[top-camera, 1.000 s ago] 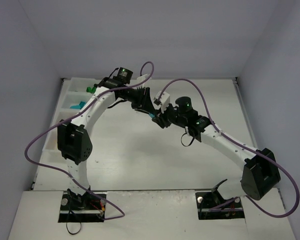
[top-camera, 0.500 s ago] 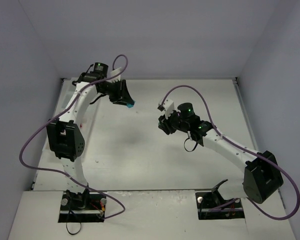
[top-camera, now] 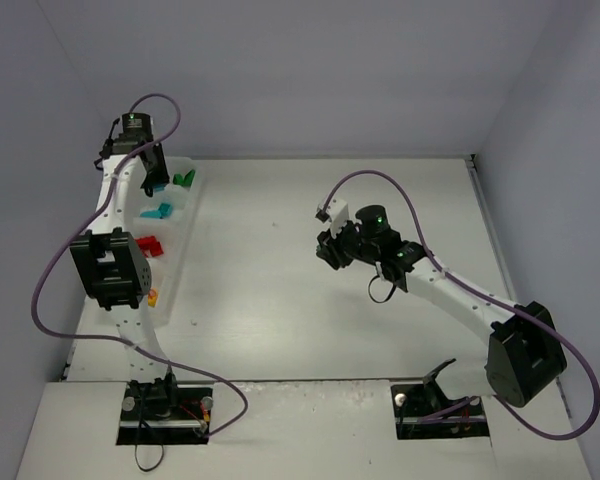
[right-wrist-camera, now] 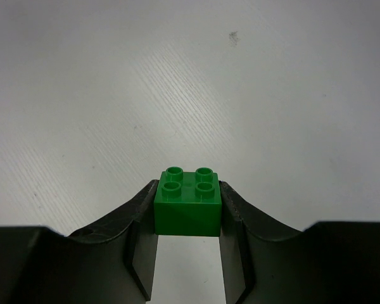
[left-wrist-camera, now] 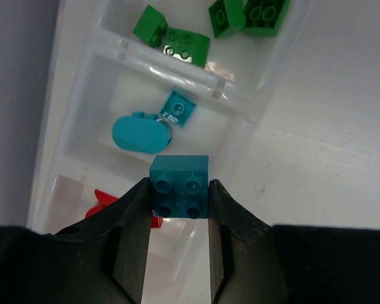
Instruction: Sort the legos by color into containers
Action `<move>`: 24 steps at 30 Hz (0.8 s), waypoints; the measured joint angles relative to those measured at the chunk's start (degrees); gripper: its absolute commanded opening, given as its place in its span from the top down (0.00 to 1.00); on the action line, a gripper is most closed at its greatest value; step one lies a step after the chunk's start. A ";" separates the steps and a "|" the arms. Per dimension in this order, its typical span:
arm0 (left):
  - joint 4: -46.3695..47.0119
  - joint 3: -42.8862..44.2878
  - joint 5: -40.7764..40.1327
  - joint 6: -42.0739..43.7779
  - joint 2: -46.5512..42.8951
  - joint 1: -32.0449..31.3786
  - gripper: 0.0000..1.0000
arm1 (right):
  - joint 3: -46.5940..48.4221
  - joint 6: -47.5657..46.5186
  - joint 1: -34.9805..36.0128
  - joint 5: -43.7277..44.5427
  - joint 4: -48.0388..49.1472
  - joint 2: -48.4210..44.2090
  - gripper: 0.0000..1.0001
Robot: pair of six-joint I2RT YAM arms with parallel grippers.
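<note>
My left gripper [top-camera: 152, 182] hangs over the far end of the translucent white tray [top-camera: 187, 225] at the table's left edge. In the left wrist view the left gripper [left-wrist-camera: 179, 197] is shut on a teal-blue brick [left-wrist-camera: 179, 187], held above the compartment with a teal oval piece [left-wrist-camera: 138, 133] and a small teal brick [left-wrist-camera: 178, 107]. Green bricks [left-wrist-camera: 177, 41] lie in the compartment beyond, and a red brick [left-wrist-camera: 102, 201] in the nearer one. My right gripper [top-camera: 326, 252] is over mid-table, shut on a green brick [right-wrist-camera: 187, 202] above bare tabletop.
In the top view the tray's compartments hold green [top-camera: 185, 178], teal [top-camera: 160, 211], red [top-camera: 150, 245] and orange-yellow [top-camera: 152, 296] bricks. Purple cables loop off both arms. Grey walls stand close behind and beside the tray.
My left arm has swung from mid-table, where it met the right gripper, far left to over the tray, carrying the teal brick. My right gripper drew back slightly and then held still.
</note>
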 measured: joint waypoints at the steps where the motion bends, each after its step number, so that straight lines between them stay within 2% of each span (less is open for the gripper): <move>1: 0.61 1.11 -0.81 0.31 1.57 -0.04 0.95 | 0.02 0.09 -0.13 -0.04 0.00 0.00 1.00; 8: 1.99 2.51 -2.12 1.29 10.78 -0.28 0.82 | 0.00 0.83 -0.76 -0.33 0.00 0.00 1.00; 13: 1.70 3.50 -1.86 1.25 13.40 -0.28 0.53 | 0.00 1.36 -0.98 -0.66 0.00 0.00 1.00; 14: 1.75 3.50 -1.66 1.25 13.22 -0.28 0.51 | 0.00 1.40 -1.03 -0.68 0.00 0.00 1.00; 19: 2.40 2.54 0.46 0.26 10.69 -0.28 0.43 | 0.02 1.44 -1.07 -0.96 0.00 0.00 1.00; 24: 2.36 -2.95 4.31 -1.14 3.19 -0.96 0.41 | 0.13 1.44 -1.07 -1.66 -0.02 0.00 1.00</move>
